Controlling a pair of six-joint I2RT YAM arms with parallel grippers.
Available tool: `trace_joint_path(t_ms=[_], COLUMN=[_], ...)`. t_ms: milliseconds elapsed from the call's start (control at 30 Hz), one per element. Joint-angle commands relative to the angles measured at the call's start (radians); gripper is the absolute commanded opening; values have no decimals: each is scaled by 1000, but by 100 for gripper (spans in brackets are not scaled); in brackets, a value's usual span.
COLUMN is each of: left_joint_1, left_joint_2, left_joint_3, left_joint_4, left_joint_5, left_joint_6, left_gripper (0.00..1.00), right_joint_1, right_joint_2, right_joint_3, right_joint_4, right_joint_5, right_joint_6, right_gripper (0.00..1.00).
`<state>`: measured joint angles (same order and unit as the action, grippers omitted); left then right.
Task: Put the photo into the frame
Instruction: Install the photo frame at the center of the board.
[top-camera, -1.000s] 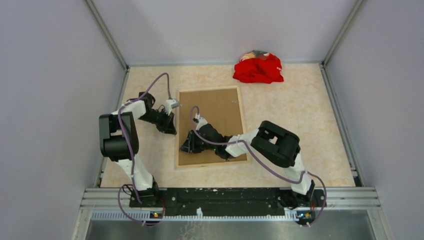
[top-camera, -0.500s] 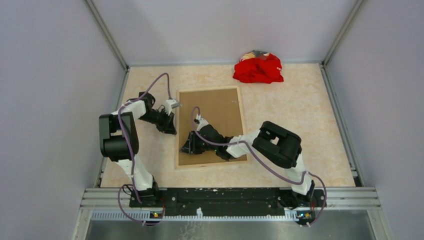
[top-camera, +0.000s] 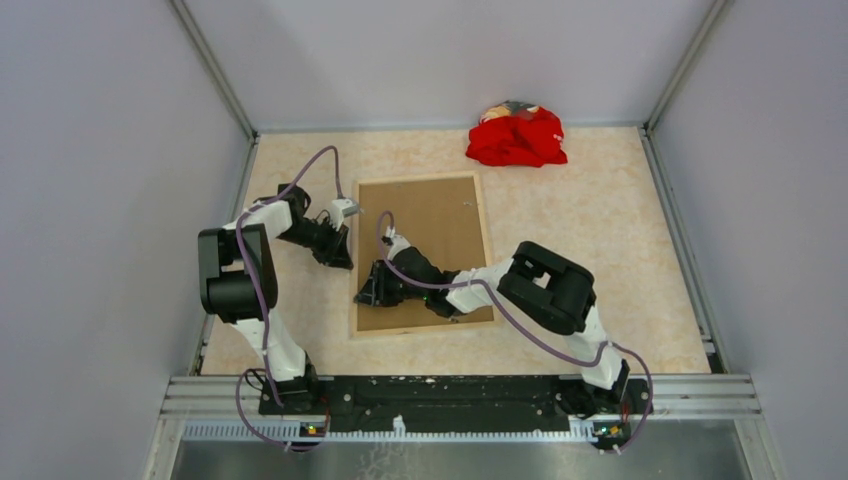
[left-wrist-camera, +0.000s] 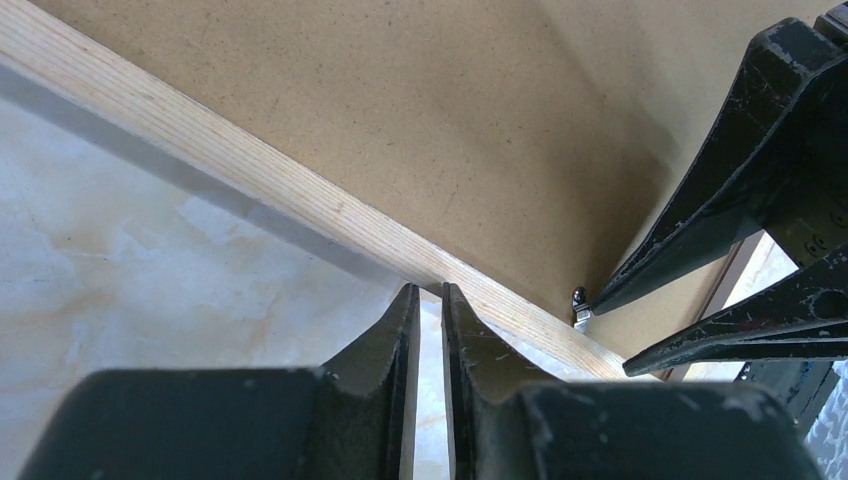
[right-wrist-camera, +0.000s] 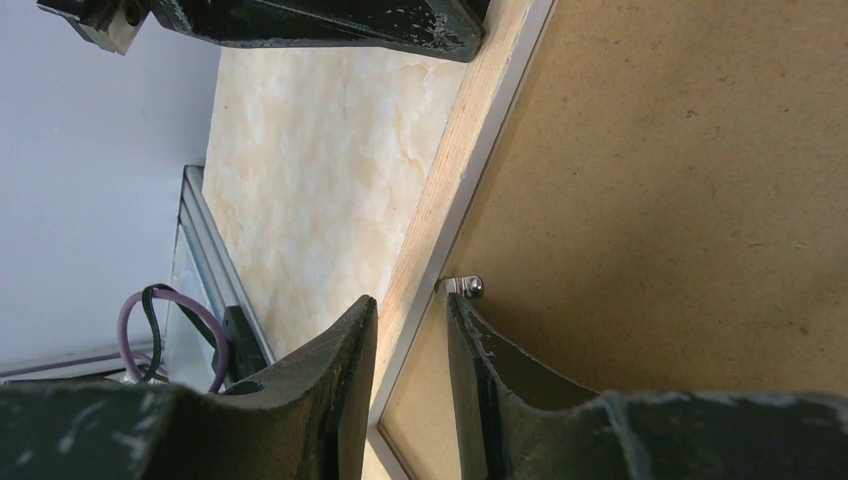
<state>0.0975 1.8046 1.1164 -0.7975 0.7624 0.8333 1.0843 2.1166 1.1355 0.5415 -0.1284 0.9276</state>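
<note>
The frame (top-camera: 415, 179) lies back side up, its light wood rail (left-wrist-camera: 250, 165) around a brown backing board (top-camera: 440, 225). The photo is hidden. My left gripper (left-wrist-camera: 426, 290) rests on the table just outside the left rail, tips against the wood, with a thin empty slit between its fingers. My right gripper (right-wrist-camera: 410, 305) hovers low over the same rail (right-wrist-camera: 470, 150), open. One of its fingers is outside the rail and the other is over the board, right beside a small metal tab (right-wrist-camera: 468, 287). In the top view both grippers (top-camera: 345, 262) (top-camera: 362, 297) sit close together.
A crumpled red cloth (top-camera: 516, 137) lies at the back of the table, right of centre. Grey walls close in the left, right and back sides. A metal rail (top-camera: 460, 390) with the arm bases runs along the near edge.
My right gripper has barely moved and is still at the frame's left rail. The left arm has not moved.
</note>
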Motion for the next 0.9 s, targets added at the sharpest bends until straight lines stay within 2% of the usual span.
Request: trace_joint_path(t_ms=[0, 700, 867], left_joint_1=[-7, -7, 3], left_joint_2=[-22, -20, -6], left_joint_3=[16, 37, 73], left_joint_4=[-4, -16, -40], left_joint_5=[10, 14, 34], left_joint_6=[27, 22, 7], left_gripper=[19, 18, 18], right_joint_1=[15, 19, -7], right_joint_2=[38, 19, -72], right_joint_3=[29, 52, 8], right_joint_4=[-60, -75, -51], right_joint_5=[18, 34, 35], right_joint_6=[-10, -27, -27], right_gripper=[33, 32, 34])
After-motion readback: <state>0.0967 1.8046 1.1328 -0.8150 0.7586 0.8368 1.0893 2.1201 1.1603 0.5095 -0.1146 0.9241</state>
